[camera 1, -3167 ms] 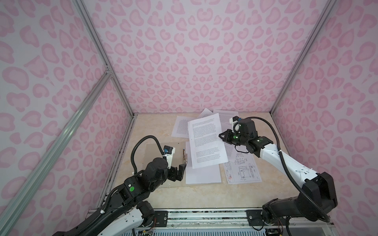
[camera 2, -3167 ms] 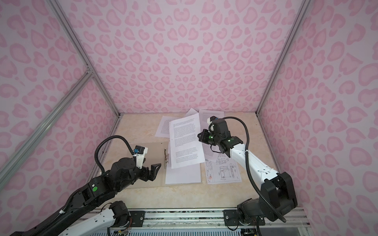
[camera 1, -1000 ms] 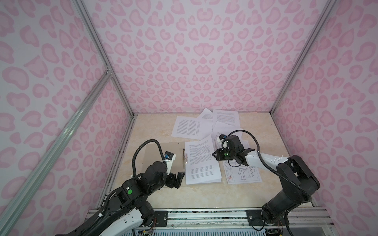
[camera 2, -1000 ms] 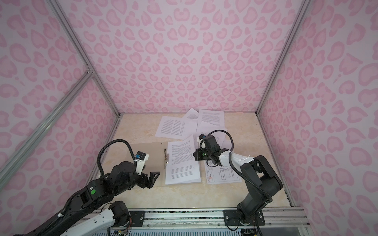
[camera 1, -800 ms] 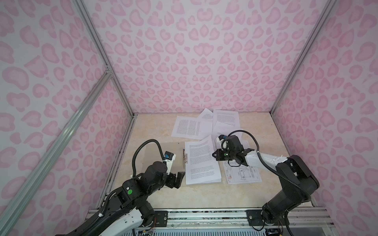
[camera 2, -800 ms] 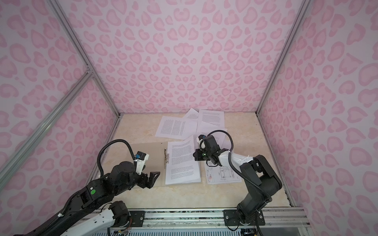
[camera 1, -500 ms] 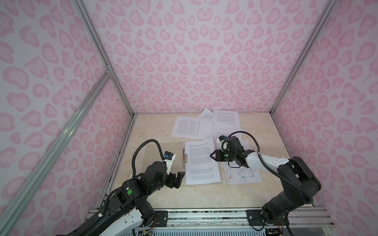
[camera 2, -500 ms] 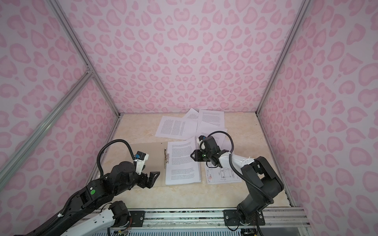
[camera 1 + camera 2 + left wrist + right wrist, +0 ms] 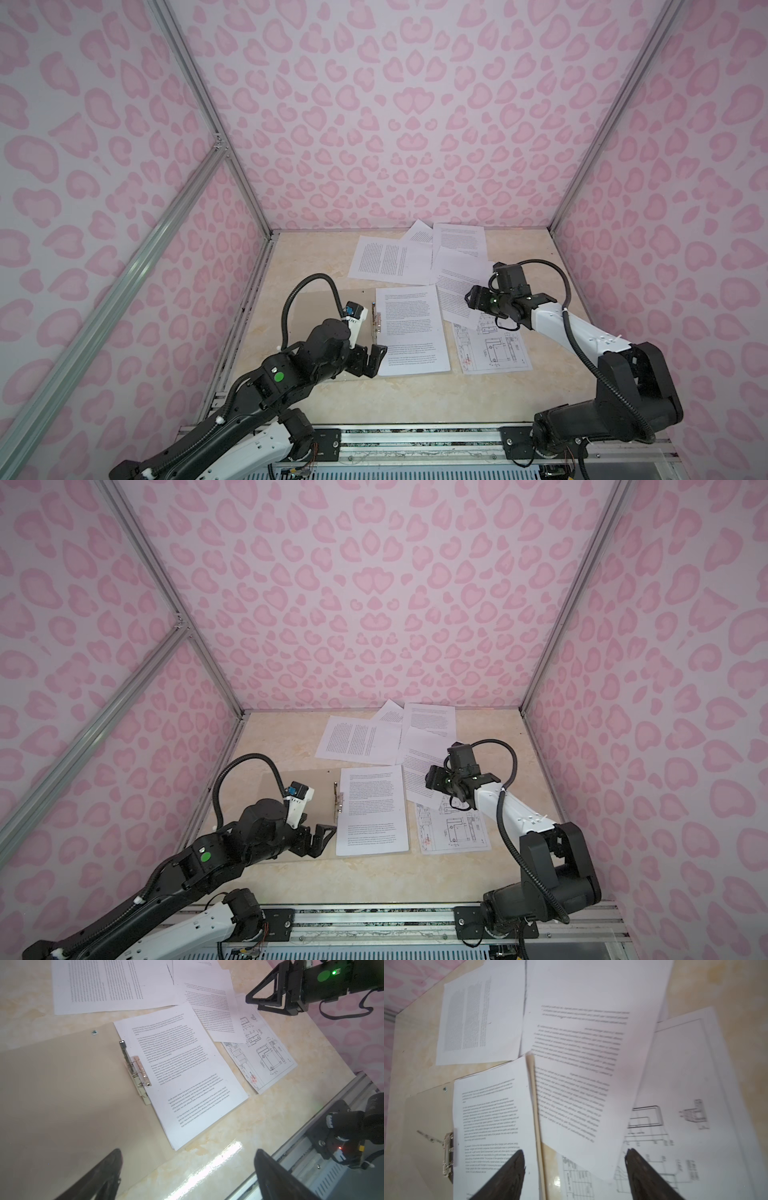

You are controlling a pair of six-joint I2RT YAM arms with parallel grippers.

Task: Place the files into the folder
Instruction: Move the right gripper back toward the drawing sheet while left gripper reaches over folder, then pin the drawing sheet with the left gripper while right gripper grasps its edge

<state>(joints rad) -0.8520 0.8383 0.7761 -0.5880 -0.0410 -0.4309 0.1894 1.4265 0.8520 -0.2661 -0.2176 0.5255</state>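
Note:
The beige folder [image 9: 316, 307] [image 9: 282, 796] lies open on the table, its metal clip [image 9: 376, 322] [image 9: 135, 1070] at the spine. A stack of printed files [image 9: 411, 328] [image 9: 372, 808] [image 9: 182, 1076] lies flat on its right half. The drawing sheet [image 9: 494, 349] [image 9: 685, 1105] and a slanted text sheet [image 9: 461, 291] [image 9: 581, 1084] lie on the table just right of it. My right gripper [image 9: 471, 297] [image 9: 575, 1151] hovers open over the slanted text sheet, holding nothing. My left gripper [image 9: 374, 361] [image 9: 188, 1152] stands open at the folder's near edge.
More printed sheets [image 9: 390, 259] [image 9: 459, 241] lie overlapping at the back of the cream table [image 9: 415, 399]. Pink patterned walls close in on three sides. A metal rail [image 9: 415, 436] runs along the front edge.
My right gripper has opened, let go of the top sheet on the folder, and moved back a little to the right. The left arm has moved only slightly.

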